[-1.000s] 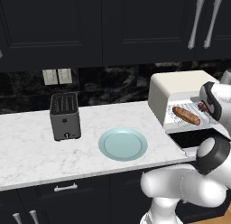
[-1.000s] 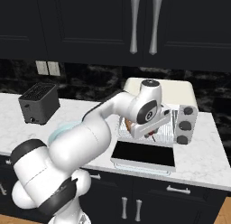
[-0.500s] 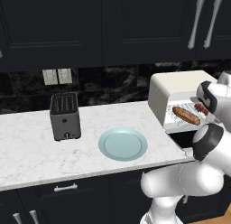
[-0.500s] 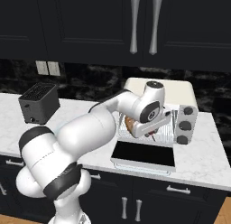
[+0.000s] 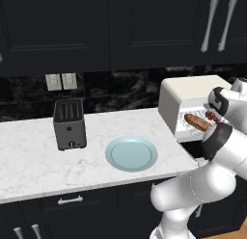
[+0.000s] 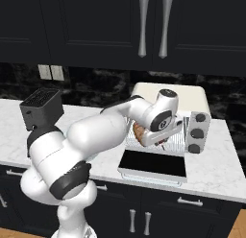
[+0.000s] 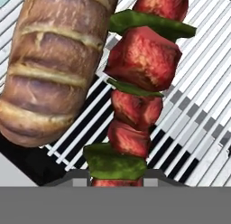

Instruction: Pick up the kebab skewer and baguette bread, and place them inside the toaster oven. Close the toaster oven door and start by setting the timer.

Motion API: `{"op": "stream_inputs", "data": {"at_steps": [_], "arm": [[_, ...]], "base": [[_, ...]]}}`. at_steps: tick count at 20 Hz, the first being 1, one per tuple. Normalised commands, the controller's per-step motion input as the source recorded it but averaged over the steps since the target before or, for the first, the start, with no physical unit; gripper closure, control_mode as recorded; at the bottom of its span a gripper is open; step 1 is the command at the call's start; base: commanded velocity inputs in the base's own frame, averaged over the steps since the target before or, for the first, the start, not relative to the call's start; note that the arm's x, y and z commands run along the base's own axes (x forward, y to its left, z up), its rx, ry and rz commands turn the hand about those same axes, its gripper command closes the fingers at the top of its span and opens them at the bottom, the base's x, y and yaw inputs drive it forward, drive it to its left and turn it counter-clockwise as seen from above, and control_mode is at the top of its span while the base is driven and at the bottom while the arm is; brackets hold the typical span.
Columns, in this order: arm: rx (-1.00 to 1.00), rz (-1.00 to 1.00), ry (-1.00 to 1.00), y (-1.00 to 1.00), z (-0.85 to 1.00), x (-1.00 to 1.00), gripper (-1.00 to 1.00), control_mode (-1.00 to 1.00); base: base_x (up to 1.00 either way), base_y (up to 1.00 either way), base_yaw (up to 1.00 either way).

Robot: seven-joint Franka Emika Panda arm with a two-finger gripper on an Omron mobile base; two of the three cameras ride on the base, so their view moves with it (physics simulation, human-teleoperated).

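Observation:
The cream-white toaster oven [image 5: 188, 88] [image 6: 192, 95] stands at the counter's right end, its door [image 6: 153, 166] folded down flat. Inside it the golden-brown baguette bread [image 5: 197, 121] [image 6: 138, 132] [image 7: 58, 65] lies on the wire rack [image 7: 198, 128]. My gripper [image 6: 161, 138] [image 7: 116, 180] reaches into the oven mouth and is shut on the near end of the kebab skewer [image 5: 211, 116] [image 7: 140, 83]. The skewer's red meat and green pepper pieces stretch over the rack right beside the bread. The fingertips show on either side of the skewer.
Side knobs [image 6: 197, 134] sit on the oven's right face. A pale blue plate [image 5: 131, 153] lies bare mid-counter, and a dark slot toaster [image 5: 70, 123] stands to its left. Dark cabinets hang above; the open door ends short of the counter's front edge.
The arm's elbow and lower links have swung a little. The hand stays in the oven mouth with the skewer still gripped, and the bread has not moved.

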Motion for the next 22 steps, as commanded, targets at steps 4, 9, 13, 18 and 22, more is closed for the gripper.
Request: {"op": "stream_inputs", "data": {"at_steps": [4,9,13,18,22], "arm": [[0.05,0.0,0.0,-0.08,-0.17,0.24,1.0,-1.0],[0.04,0.0,0.0,-0.09,-0.1,0.17,1.0,-1.0],[0.03,0.0,0.0,-0.06,-0.06,0.1,1.0,-1.0],[0.01,0.0,0.0,0.0,-0.12,0.0,-1.0,-1.0],[0.0,0.0,0.0,0.0,0.0,0.0,-1.0,-1.0]], "base": [[0.0,0.0,0.0],[0.0,0.0,0.0],[0.0,0.0,0.0],[0.0,0.0,0.0],[0.0,0.0,0.0]]}}
